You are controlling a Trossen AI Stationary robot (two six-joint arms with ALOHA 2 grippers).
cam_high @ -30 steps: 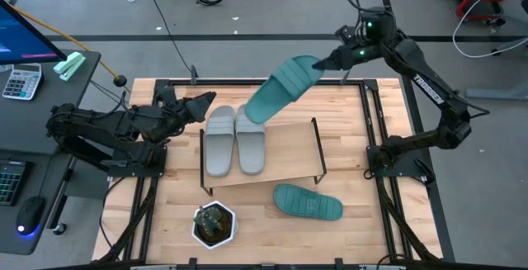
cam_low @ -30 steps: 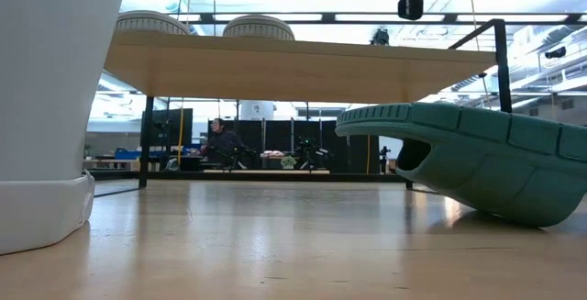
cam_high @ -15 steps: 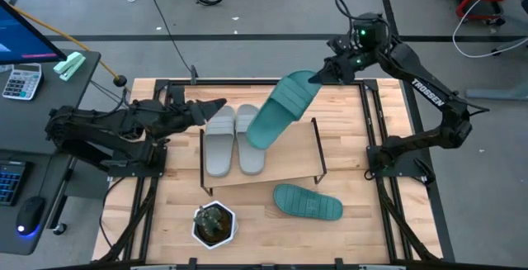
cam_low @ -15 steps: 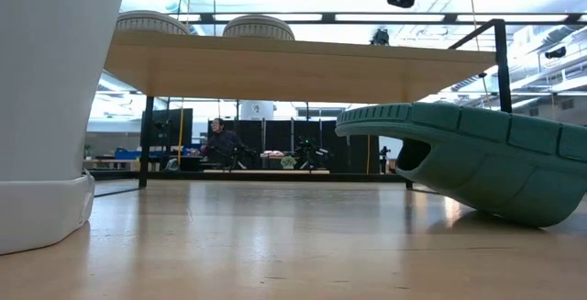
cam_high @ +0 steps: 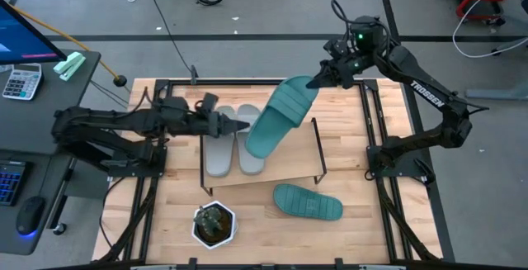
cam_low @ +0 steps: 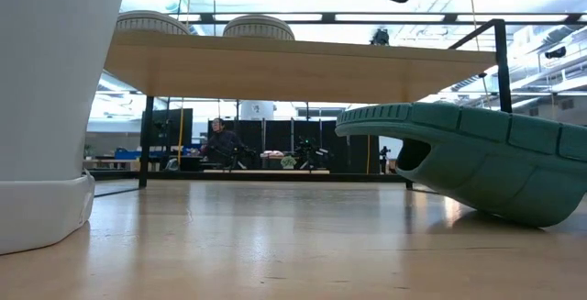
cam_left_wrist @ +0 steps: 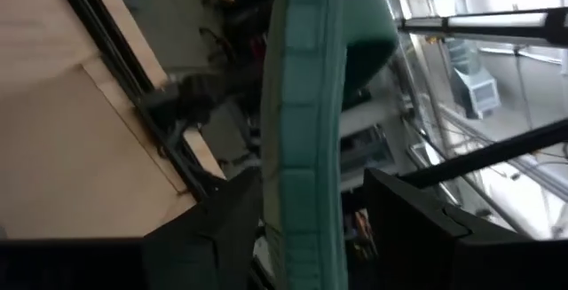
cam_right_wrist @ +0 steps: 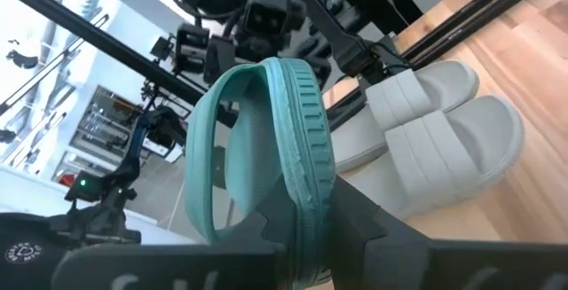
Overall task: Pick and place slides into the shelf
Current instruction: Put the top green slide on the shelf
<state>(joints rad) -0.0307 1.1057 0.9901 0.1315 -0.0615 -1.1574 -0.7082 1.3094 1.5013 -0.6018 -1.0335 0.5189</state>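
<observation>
In the high view my right gripper (cam_high: 318,78) is shut on one teal slide (cam_high: 276,117), which slants down over the shelf (cam_high: 289,158). Two light grey slides (cam_high: 220,144) lie side by side, soles down, on the shelf's left part. My left gripper (cam_high: 238,125) reaches across them, open, at the teal slide's lower end. In the left wrist view its fingers (cam_left_wrist: 222,228) stand on either side of the slide's sole edge (cam_left_wrist: 297,148). The second teal slide (cam_high: 308,202) lies on the table before the shelf. My right gripper (cam_right_wrist: 311,228) pinches the teal slide's upper end (cam_high: 304,84) between its two fingers, across the sole's rim (cam_right_wrist: 306,184). It comes from the table's far right side, slanting down. The slide is lifted clear and tilts down toward the shelf. My left gripper: I cannot tell whether it touches the slide.
A small potted plant (cam_high: 214,223) in a white pot stands near the table's near edge, left of the lying teal slide. The shelf's black frame legs (cam_high: 318,142) rise at its right end. The shelf's right half is bare board. A desk with keyboard and calculator stands left of the table.
My right gripper has carried the teal slide toward the near left, from beyond the shelf's far edge to over the shelf board, tipping it steeper. My left gripper has reached toward the table's right, across the grey slides, up to the teal slide's lower end.
</observation>
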